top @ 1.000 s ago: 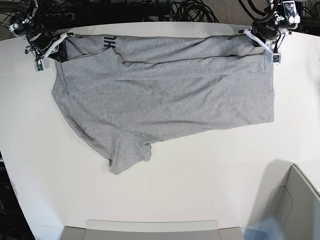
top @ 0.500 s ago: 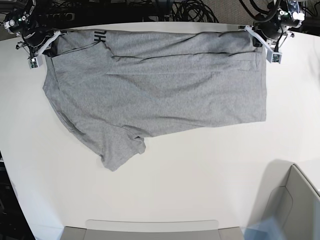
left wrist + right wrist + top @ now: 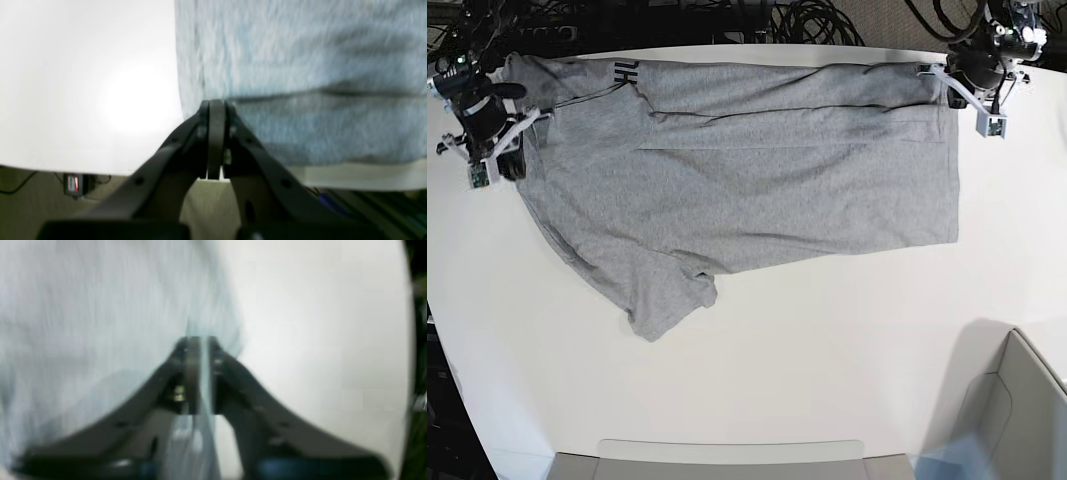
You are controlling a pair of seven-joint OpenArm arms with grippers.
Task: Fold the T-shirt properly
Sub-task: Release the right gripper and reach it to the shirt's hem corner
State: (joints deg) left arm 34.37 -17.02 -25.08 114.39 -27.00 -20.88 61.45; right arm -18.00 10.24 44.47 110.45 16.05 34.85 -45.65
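the t-shirt (image 3: 747,170) lies spread on the white table (image 3: 827,360), stretched sideways along the far edge, plain grey side up. a strip of the far edge is folded over toward the middle, and a bit of black lettering (image 3: 625,72) shows on that fold near the collar end. one short sleeve (image 3: 667,300) sticks out toward the near side of the table, a little rumpled at its hem. the hem end of the shirt runs straight down the base view's right side.

the left gripper (image 3: 947,80) sits at the far corner of the hem end, on the base view's right. in the left wrist view its fingers (image 3: 217,133) are pressed together, and the grey cloth (image 3: 300,83) starts right at their tips; the picture is blurred, but the tips hover empty over the shirt's edge, with bare table beside it.

the right gripper (image 3: 497,140) is at the collar end, on the base view's left, above the shirt's edge and inside the table's rim. in the right wrist view the picture is badly smeared: the fingers (image 3: 186,373) stand close together with a pale strip between them, and grey cloth (image 3: 100,306) fills the space beyond and to one side. i cannot tell whether they are parted or closed, nor whether they grip any cloth.

a grey bin (image 3: 1017,410) stands at the near corner of the table, well apart from the shirt
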